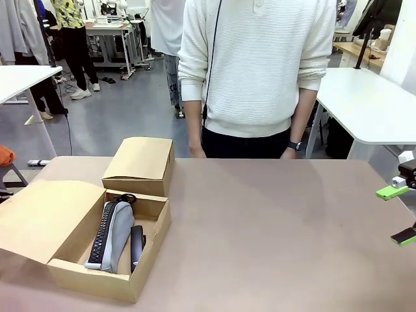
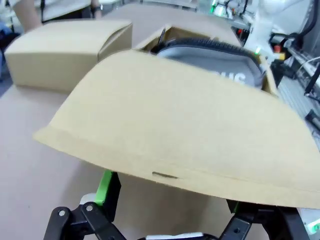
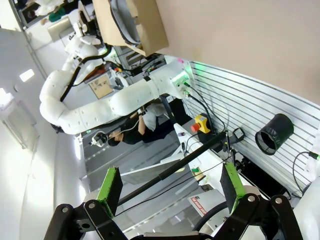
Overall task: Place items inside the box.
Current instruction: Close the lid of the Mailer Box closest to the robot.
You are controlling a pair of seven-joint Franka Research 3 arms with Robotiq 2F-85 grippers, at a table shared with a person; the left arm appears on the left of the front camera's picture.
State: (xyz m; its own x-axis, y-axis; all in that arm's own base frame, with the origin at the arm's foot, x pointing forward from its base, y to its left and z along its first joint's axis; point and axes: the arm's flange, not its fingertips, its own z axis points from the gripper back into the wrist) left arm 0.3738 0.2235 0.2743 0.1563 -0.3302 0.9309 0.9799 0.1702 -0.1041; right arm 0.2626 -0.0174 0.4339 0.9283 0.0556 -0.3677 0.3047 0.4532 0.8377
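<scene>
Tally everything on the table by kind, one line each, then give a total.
Brown cardboard boxes: 2, the open box with its lid flap folded out and the closed box behind it
Grey zip pencil case: 1, lying in the open box
Black oblong item, too small to identify: 1, beside the pencil case in the same box
Total: 4

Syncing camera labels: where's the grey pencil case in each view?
Front: grey pencil case lies lower left, inside the open box.
Left wrist: pencil case top centre-right, behind the box flap.
Right wrist: pencil case at top edge, inside the box.
Shared landmark: the open box.
</scene>
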